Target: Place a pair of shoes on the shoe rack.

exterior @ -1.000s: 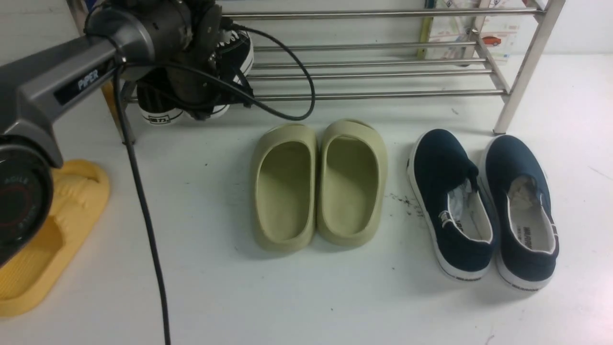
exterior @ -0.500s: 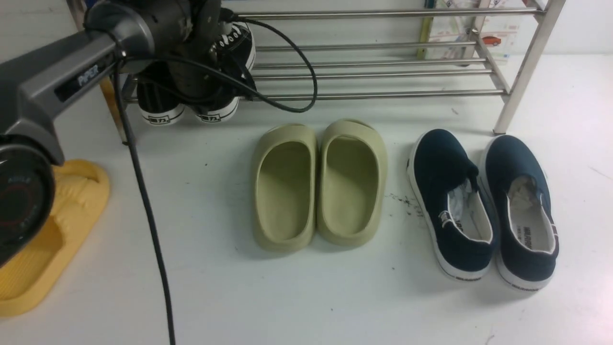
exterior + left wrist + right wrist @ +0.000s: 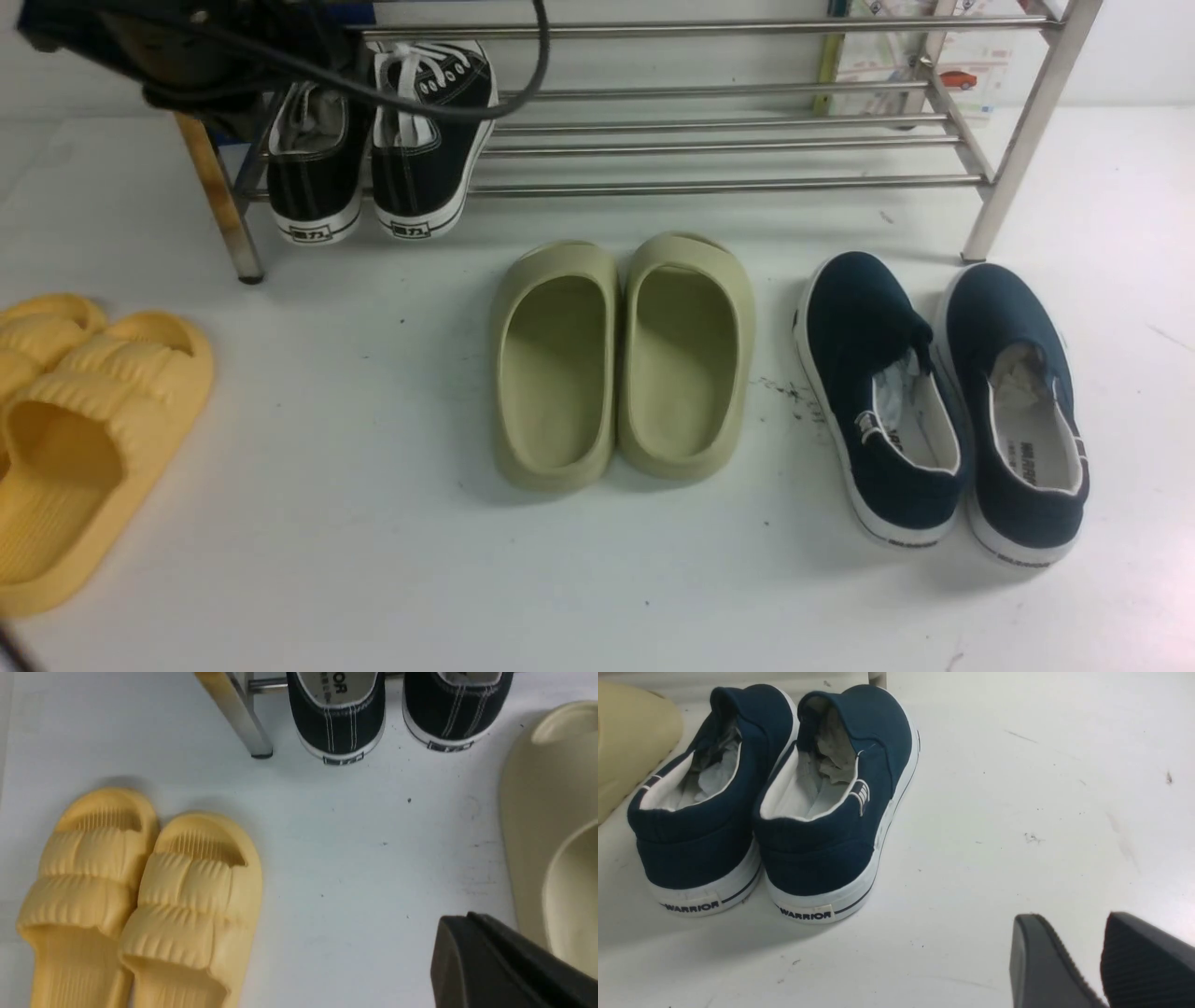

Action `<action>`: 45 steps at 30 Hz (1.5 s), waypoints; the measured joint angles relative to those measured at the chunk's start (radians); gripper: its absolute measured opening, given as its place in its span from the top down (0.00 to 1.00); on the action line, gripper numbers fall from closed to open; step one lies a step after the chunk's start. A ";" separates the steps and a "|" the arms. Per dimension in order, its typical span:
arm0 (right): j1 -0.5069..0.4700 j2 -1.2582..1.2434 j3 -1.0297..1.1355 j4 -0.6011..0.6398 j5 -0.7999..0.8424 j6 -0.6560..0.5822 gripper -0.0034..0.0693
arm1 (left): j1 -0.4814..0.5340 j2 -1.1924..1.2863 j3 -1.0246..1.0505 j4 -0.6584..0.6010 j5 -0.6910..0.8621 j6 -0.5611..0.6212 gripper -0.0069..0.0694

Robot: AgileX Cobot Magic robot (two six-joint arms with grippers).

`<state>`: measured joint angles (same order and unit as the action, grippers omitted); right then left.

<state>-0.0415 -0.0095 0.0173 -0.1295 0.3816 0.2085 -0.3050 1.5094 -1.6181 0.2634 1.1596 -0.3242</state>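
The two black canvas sneakers [image 3: 313, 159] [image 3: 429, 131] stand side by side on the left end of the silver shoe rack [image 3: 728, 140], heels toward me and hanging over the front bar. Their heels also show in the left wrist view [image 3: 338, 723] [image 3: 455, 714]. My left arm [image 3: 140, 37] is at the top left, up and clear of them. My left gripper [image 3: 467, 919] holds nothing, and its fingers show no gap between them. My right gripper [image 3: 1071, 917] hovers over bare table right of the navy slip-ons, with a narrow gap between its fingers, empty.
Olive-green slides [image 3: 621, 359] lie in front of the rack's middle. Navy slip-ons [image 3: 938, 401] lie at the right near the rack's right leg [image 3: 1018, 140]. Yellow slides [image 3: 75, 439] lie at the left. The rack's left leg [image 3: 224, 205] stands beside the sneakers.
My left arm has drawn up and away from the sneakers toward the top left. The sneakers stay on the rack. The yellow slides are now uncovered.
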 joint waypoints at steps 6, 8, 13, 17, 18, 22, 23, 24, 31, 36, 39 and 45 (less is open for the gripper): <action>0.000 0.000 0.000 0.000 0.000 0.000 0.62 | 0.000 -0.279 0.278 -0.029 -0.070 -0.046 0.93; 0.000 0.000 0.000 0.000 0.000 0.000 0.62 | 0.000 -0.375 0.365 -0.037 -0.099 -0.055 0.93; 0.000 0.000 0.000 0.000 0.000 0.000 0.62 | 0.000 -0.580 0.544 -0.046 -0.138 -0.068 0.93; 0.000 0.000 0.000 0.000 0.000 0.000 0.62 | 0.000 -0.770 0.656 -0.060 -0.139 -0.069 0.93; 0.000 0.000 0.000 0.000 0.000 0.000 0.62 | 0.000 -0.809 0.673 -0.065 -0.137 -0.069 0.93; 0.000 0.000 0.000 0.000 0.000 0.000 0.62 | 0.000 -0.924 0.710 -0.115 -0.098 -0.069 0.93; 0.000 0.000 0.000 0.000 0.000 0.000 0.62 | 0.000 -0.941 0.711 -0.126 -0.084 -0.069 0.93; 0.000 0.000 0.000 0.000 0.000 0.000 0.62 | 0.000 -0.941 0.711 -0.130 -0.080 -0.069 0.93; 0.000 0.000 0.000 0.000 0.000 0.000 0.62 | 0.000 -0.975 0.712 -0.178 0.029 -0.076 0.92; 0.000 0.000 0.000 0.000 0.000 0.000 0.62 | 0.000 -0.975 0.712 -0.182 0.058 -0.080 0.92; 0.000 0.000 0.000 0.000 0.000 0.000 0.62 | -0.011 -1.009 0.772 -0.150 -0.003 -0.117 0.93; 0.000 0.000 0.000 0.000 0.000 0.000 0.62 | -0.011 -1.190 1.040 -0.068 -0.431 -0.177 0.93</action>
<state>-0.0415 -0.0095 0.0173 -0.1295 0.3816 0.2085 -0.3162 0.3194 -0.5777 0.1950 0.7284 -0.5012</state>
